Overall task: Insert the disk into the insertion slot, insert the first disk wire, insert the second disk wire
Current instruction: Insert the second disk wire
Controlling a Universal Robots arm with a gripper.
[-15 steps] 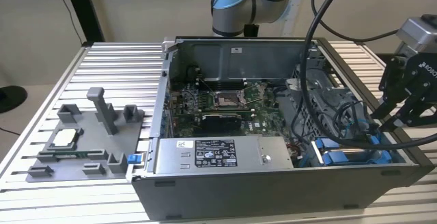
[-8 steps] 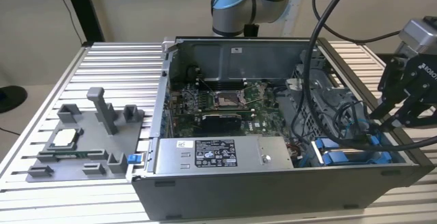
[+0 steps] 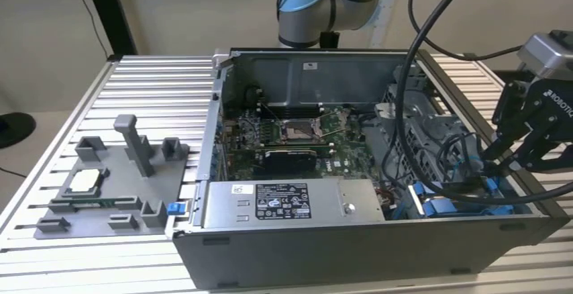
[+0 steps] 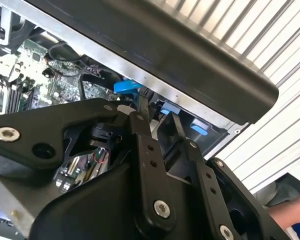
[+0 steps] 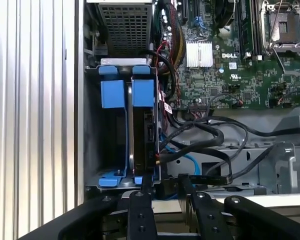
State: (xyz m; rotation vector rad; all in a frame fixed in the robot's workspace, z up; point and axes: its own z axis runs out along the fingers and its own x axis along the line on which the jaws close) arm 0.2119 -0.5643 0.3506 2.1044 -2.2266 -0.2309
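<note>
Ribbed aluminium table [image 3: 134, 79] carried the open computer case [image 3: 358, 254]. At its four-o'clock corner the gripper [image 5: 166, 187] stood, fingers apart, apparently straddling a black connector beside the disk [image 5: 142, 135].

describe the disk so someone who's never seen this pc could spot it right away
Start at the open computer case and go to its corner at the exterior view's right, where the gripper hangs. There a metal bay holds blue plastic frames; the disk is the dark slab standing on edge in one frame, while the frame beside it has nothing in it.
</note>
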